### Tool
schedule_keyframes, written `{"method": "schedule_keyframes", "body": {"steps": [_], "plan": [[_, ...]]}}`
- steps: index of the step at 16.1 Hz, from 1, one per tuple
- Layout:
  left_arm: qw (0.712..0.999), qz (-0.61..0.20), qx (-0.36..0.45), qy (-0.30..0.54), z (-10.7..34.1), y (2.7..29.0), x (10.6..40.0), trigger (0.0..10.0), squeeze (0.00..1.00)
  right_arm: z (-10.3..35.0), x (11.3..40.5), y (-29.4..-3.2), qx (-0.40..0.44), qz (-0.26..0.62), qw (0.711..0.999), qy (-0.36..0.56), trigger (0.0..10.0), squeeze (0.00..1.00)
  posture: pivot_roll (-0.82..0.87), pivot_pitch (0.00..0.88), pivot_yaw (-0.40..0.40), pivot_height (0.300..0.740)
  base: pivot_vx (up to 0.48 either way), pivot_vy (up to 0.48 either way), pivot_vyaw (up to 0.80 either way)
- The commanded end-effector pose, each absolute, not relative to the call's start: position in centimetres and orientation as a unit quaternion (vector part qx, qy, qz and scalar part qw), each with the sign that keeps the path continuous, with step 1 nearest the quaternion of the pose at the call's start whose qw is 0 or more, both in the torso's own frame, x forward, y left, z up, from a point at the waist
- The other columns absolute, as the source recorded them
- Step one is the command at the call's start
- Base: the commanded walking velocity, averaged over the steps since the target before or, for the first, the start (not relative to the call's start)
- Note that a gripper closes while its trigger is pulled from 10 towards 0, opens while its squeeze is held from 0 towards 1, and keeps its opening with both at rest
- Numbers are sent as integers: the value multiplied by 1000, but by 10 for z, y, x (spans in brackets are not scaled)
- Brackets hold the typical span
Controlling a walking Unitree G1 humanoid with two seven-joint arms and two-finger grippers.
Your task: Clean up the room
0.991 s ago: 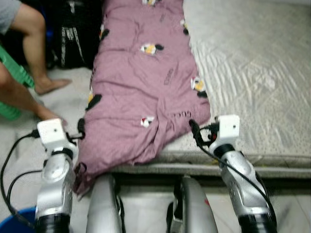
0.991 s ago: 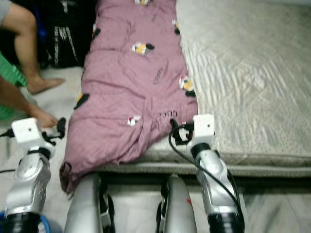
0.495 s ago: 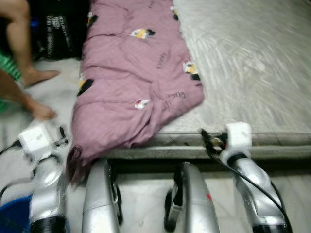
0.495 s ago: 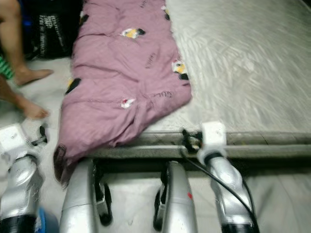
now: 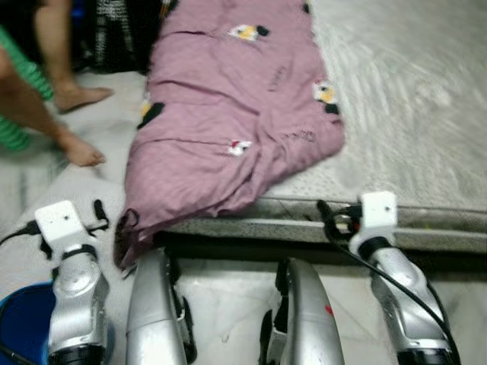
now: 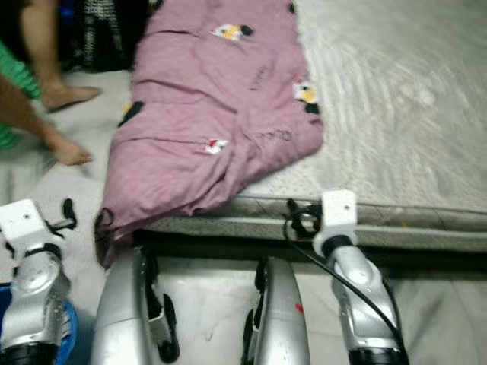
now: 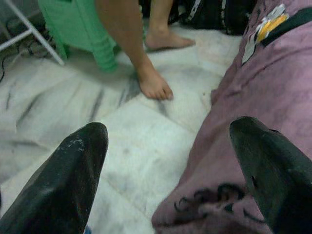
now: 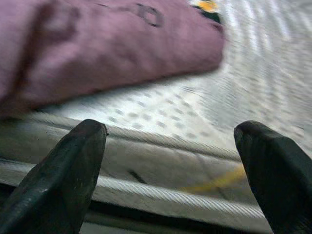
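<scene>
Jaws of both grippers released, grasping nothing. Right gripper (image 5: 327, 219) sits at the mattress (image 5: 411, 99) edge, near the purple blanket (image 5: 228, 114) corner. Left gripper (image 5: 97, 217) hovers over the marble floor (image 7: 73, 122), just beside the blanket's hanging hem. Beyond it, a person's bare feet (image 7: 153, 84) and a green stool (image 7: 78, 24).

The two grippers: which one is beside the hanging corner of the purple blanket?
The left gripper, open over the floor, next to where the purple blanket droops off the mattress. The right gripper faces the bare mattress edge.
</scene>
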State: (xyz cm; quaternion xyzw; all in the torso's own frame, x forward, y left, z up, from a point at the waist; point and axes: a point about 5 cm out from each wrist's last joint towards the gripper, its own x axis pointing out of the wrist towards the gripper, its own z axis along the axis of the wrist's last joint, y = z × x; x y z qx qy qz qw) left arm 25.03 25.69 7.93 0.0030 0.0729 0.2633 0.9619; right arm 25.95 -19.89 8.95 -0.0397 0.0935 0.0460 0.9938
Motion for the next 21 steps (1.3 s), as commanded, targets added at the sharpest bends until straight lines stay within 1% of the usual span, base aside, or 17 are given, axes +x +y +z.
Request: {"method": "schedule_keyframes", "body": {"steps": [1, 2, 3, 4, 5, 8, 9, 11, 12, 13, 16, 18, 19, 20, 21], "plan": [[963, 256, 3, 79, 76, 257, 248, 10000, 0, 90, 261, -201, -41, 39, 994, 90, 10000, 0, -70, 208, -87, 561, 0, 0, 0], [971, 221, -9, 87, 73, 249, 253, 10000, 0, 93, 269, -198, -42, 35, 995, 79, 10000, 0, -69, 207, -85, 561, 0, 0, 0], [983, 155, -18, 95, 70, 232, 262, 10000, 0, 101, 282, -199, -40, 16, 997, 60, 10000, 0, -58, 202, -83, 561, 0, 0, 0], [987, 134, -19, 91, 71, 225, 266, 10000, 0, 105, 286, -200, -37, 11, 998, 54, 10000, 0, -58, 202, -83, 561, 0, 0, 0], [990, 92, -21, 105, 67, 214, 273, 10000, 0, 106, 288, -202, -38, 7, 998, 53, 10000, 0, -60, 195, -78, 561, 0, 0, 0], [988, 16, -48, 147, 57, 194, 283, 10000, 0, 99, 275, -212, -53, 1, 996, 65, 10000, 0, -94, 189, -72, 561, 0, 0, 0], [987, 1, -56, 150, 56, 190, 286, 10000, 0, 95, 268, -219, -62, -8, 995, 72, 10000, 0, -101, 189, -71, 561, 0, 0, 0], [985, -22, -66, 157, 54, 184, 290, 10000, 0, 88, 253, -232, -73, -25, 993, 87, 10000, 0, -113, 188, -69, 561, 0, 0, 0], [984, -32, -64, 161, 53, 180, 294, 10000, 0, 84, 244, -235, -74, -29, 992, 96, 10000, 0, -124, 188, -68, 561, 0, 0, 0], [984, -36, -62, 164, 53, 178, 296, 10000, 0, 83, 242, -235, -72, -30, 992, 98, 10000, 0, -131, 188, -66, 561, 0, 0, 0], [982, -78, -57, 164, 53, 168, 292, 10000, 0, 91, 254, -226, -64, -26, 995, 78, 10000, 0, -123, 180, -64, 561, 0, 0, 0], [978, -112, -46, 168, 52, 163, 290, 10000, 0, 86, 254, -224, -65, -19, 994, 85, 10000, 0, -118, 179, -67, 561, 0, 0, 0], [980, -108, -37, 161, 54, 163, 290, 10000, 0, 85, 253, -223, -66, -16, 994, 87, 10000, 0, -118, 179, -67, 561, 0, 0, 0], [990, -41, -34, 132, 60, 177, 293, 10000, 0, 84, 251, -224, -66, -16, 994, 89, 10000, 0, -118, 179, -67, 561, 0, 0, 0], [991, -19, -46, 128, 61, 184, 292, 10000, 0, 85, 252, -226, -69, -17, 994, 87, 10000, 0, -102, 181, -72, 561, 0, 0, 0]]}}
